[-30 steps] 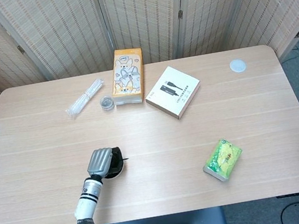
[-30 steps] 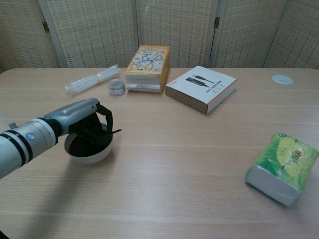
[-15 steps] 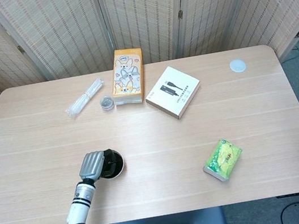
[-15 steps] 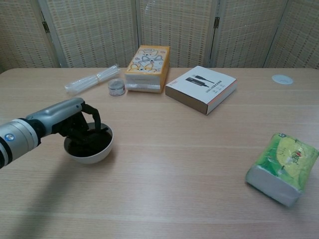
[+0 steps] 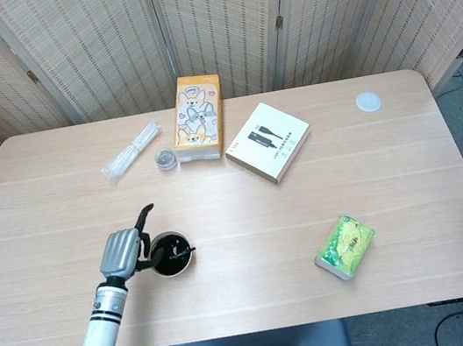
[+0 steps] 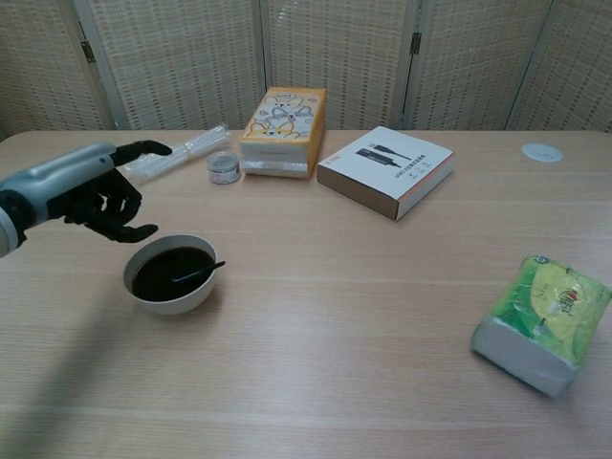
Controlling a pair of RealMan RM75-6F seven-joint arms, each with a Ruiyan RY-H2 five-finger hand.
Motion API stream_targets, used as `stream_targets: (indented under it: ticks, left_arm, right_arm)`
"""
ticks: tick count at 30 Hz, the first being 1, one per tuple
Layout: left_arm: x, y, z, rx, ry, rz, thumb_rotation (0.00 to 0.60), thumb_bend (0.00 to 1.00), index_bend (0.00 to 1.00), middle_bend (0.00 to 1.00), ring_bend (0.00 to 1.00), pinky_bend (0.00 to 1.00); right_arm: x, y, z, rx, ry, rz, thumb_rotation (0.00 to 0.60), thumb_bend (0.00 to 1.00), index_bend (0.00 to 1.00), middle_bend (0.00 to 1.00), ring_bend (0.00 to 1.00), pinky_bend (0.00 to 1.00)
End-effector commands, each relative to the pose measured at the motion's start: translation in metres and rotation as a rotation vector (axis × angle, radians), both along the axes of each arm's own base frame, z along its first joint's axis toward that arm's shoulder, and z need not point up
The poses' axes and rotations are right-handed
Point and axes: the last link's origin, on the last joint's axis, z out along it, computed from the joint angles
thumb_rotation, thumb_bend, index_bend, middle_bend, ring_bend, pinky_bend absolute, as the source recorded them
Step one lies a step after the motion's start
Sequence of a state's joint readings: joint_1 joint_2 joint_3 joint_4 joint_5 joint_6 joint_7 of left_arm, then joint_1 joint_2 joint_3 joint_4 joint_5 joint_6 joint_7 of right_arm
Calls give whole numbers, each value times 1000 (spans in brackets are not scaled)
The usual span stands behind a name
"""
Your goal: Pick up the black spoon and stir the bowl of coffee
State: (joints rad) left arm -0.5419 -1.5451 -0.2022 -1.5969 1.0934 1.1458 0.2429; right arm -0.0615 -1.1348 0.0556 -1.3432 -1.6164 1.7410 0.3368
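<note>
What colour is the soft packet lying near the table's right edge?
Green and yellow, with a pale underside; the soft packet shows best in the chest view.

You can read no lettering on anything across the tabletop. The white box (image 6: 386, 168) bears only a pictured black cable and small print too fine to read. The orange box (image 6: 283, 127) shows cartoon figures; its wording is blurred. The green packet (image 6: 542, 321) carries a printed label you cannot make out.
</note>
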Motion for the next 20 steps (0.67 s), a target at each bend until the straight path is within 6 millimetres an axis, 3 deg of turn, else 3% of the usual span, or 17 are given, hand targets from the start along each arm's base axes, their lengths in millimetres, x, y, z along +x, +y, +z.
stream_targets:
  ticks: [1,4,8,14,20]
  left_arm:
    - [-16,-4,26,79,19,22,600,363,151,643,585,724]
    - [-32,-10,44,135,52,46,600,362,166,550,493,593]
    - [-54,-25,69,237,98,75,600,363,201,515,445,477]
    - [-80,-52,96,341,179,113,600,363,231,440,357,357]
    - [-89,-81,112,382,207,132,600,363,252,419,345,330]
  right_arm:
    - [0,-2,0,18,-2,-16,600,173,90,228,379,236]
    - [0,-4,0,27,8,-19,600,234,90,229,309,236]
    - [0,-9,-3,42,11,-18,600,261,90,227,247,237]
    - [0,-15,-8,89,17,-33,600,261,90,204,244,236]
    - [3,-20,-13,105,12,-24,600,261,90,197,244,236]
